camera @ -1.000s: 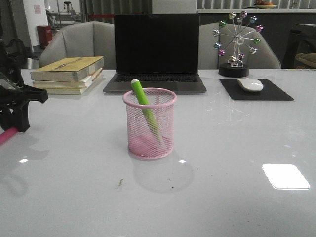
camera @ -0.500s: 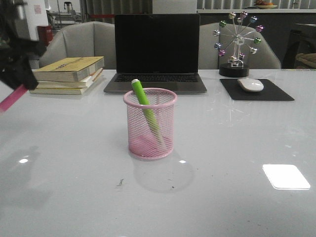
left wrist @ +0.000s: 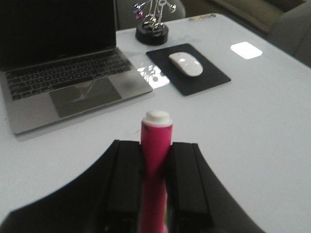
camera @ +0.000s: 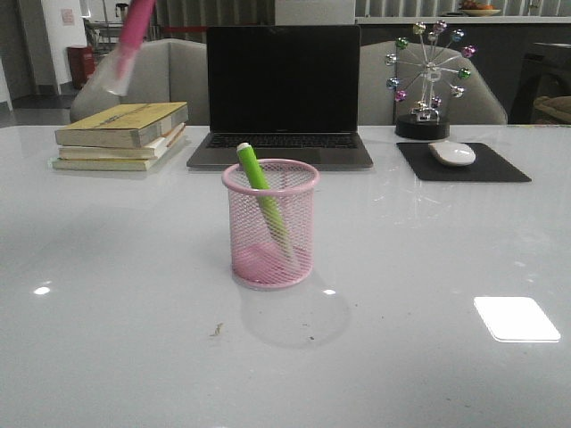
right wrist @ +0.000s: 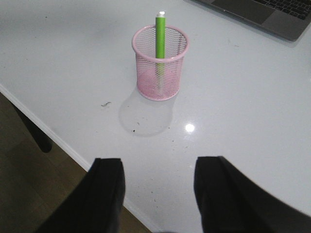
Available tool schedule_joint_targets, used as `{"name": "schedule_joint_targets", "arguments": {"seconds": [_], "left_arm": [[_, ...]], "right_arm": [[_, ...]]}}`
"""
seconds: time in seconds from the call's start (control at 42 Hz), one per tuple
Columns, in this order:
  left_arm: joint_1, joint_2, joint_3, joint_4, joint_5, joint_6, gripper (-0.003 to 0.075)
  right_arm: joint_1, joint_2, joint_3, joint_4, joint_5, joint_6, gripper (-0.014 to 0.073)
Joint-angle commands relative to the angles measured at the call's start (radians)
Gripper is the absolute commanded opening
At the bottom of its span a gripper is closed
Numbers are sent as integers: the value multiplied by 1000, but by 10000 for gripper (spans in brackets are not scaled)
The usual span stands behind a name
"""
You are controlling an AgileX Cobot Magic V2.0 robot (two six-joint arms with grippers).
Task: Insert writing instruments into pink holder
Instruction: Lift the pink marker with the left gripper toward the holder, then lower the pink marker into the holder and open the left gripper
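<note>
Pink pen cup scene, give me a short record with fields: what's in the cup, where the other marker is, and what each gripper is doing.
cup: pink mesh pen cup, upright on the white table
in cup: green marker, leaning, top above the rim
other marker: pink marker, raised in the air, outside the cup
left gripper: shut on the pink marker
right gripper: open, empty, above the table edge

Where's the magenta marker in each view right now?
Front: magenta marker at top left, high above the books, blurred, whitish end down.
Left wrist: bottom centre, clamped in the left gripper, whitish end toward the laptop.
Right wrist: not in view.
Shared landmark: the laptop, visible in all three.
</note>
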Motion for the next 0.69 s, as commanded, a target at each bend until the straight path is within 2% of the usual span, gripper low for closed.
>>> {"name": "schedule_joint_targets", "arguments": {"seconds": [0.0, 0.095, 0.214, 0.452, 0.667], "left_arm": [[-89, 8, -23, -196, -190, 156, 91], [-152, 61, -41, -222, -262, 186, 91], [-200, 150, -88, -222, -273, 186, 91], [-238, 273, -183, -170, -274, 187, 91], [-248, 289, -193, -126, -271, 187, 91]], "right_arm": [[-4, 0, -26, -10, -72, -11, 447], [-4, 0, -26, -10, -72, -11, 447], [-4, 0, -26, -10, -72, -11, 447], [-4, 0, -26, -10, -72, -11, 447], [-4, 0, -26, -10, -72, -11, 447]]}}
